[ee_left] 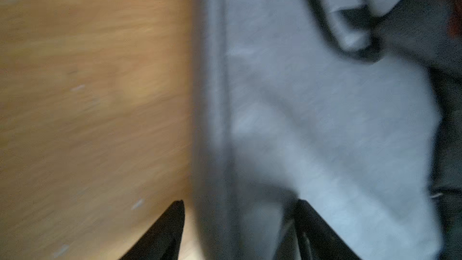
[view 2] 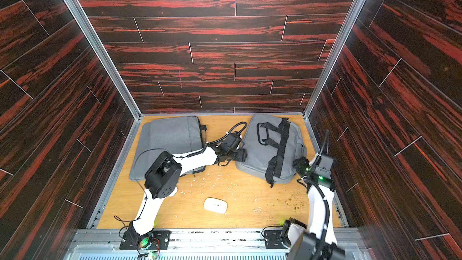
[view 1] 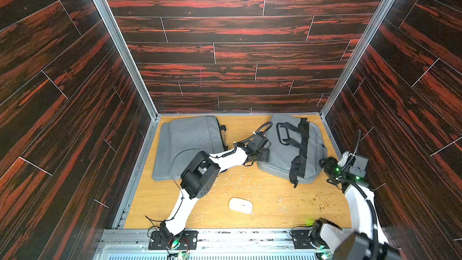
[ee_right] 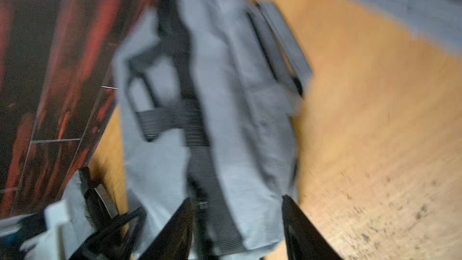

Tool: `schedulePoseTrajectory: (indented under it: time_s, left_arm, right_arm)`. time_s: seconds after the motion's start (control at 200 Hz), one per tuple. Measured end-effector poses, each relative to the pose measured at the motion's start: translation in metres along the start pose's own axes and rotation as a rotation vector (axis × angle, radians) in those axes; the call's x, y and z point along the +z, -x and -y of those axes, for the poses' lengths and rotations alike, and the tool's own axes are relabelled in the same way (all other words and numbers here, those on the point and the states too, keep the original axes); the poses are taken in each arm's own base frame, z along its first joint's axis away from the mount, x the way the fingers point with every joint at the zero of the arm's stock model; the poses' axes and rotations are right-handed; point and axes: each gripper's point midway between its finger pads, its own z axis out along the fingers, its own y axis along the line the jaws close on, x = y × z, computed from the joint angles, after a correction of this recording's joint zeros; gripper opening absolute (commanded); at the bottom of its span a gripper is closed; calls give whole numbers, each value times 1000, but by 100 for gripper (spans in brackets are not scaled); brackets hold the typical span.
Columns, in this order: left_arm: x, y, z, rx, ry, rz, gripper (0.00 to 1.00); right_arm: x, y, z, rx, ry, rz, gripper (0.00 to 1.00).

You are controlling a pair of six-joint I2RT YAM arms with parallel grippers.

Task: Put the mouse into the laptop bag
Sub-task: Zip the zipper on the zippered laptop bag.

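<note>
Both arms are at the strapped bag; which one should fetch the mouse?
Left, probably: the left gripper hangs nearer the mouse than the right gripper, with open jaws.

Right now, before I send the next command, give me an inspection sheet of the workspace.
Surface: wooden table, bare in the middle.
Job's things: white mouse lies on the table near the front, outside both bags; strapped grey bag at back right; plain grey bag lies flat at back left.
Clutter: pale chips and dark specks scattered on the table.
Grippers: left gripper jaws apart astride the strapped grey bag's edge facing the plain grey bag; right gripper jaws apart at its opposite edge.
Cables: black loop at the left wrist; thin cable arcs over the plain grey bag.
Surroundings: wood-grain walls, metal frame posts.
</note>
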Motion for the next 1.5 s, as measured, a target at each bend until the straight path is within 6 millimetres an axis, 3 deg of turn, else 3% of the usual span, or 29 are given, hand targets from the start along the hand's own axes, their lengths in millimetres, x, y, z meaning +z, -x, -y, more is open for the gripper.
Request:
schedulePoseTrajectory:
  time_s: [0.12,0.266,0.501,0.731,0.857,0.897,0.962,1.067,1.182,1.202,1.237,1.338,1.353,1.368,1.383,1.498]
  left_arm:
    - [9,4,12,-15,-32,-2,73]
    - [21,5,39,-22,-90,-2,73]
    - [26,-12,78,-17,-160,-30,72]
    - [35,-33,78,-53,-192,-44,72]
    - [29,-37,76,-73,-204,-35,72]
    - [24,-40,73,-80,-199,-37,73]
    - [11,-41,64,-95,-186,-37,74]
    - [-24,-33,54,-105,-161,-13,77]
    - [-87,18,47,-97,-147,140,82]
    - [-100,28,47,-97,-151,172,97]
    - [-123,44,47,-92,-158,229,100]
    - [-192,84,47,-77,-179,390,100]
    - [-201,88,48,-78,-184,410,100]
    - [-208,91,48,-75,-187,426,100]
    - [-215,93,49,-73,-190,441,100]
    - [-246,94,45,-66,-189,496,100]
  right_arm:
    - [-11,-4,-14,-67,0,18,59]
    - [-11,-19,-15,-115,-40,-13,57]
    - [-13,-25,-16,-152,-60,-12,56]
    - [-16,-22,-11,-164,-90,6,55]
    - [-17,-22,-11,-171,-91,9,53]
    - [-18,-22,-14,-182,-84,13,56]
    - [-24,-22,-27,-230,-55,29,60]
    - [-44,-23,-78,-379,36,85,61]
    - [-68,-27,-142,-538,147,165,63]
    - [-71,-27,-150,-556,156,179,63]
    - [-73,-29,-163,-589,177,189,64]
    - [-68,-44,-197,-663,239,176,68]
    - [-65,-50,-202,-672,255,162,73]
    - [-63,-54,-206,-679,267,153,89]
    - [-60,-58,-210,-679,280,141,96]
    - [-39,-94,-235,-717,374,37,98]
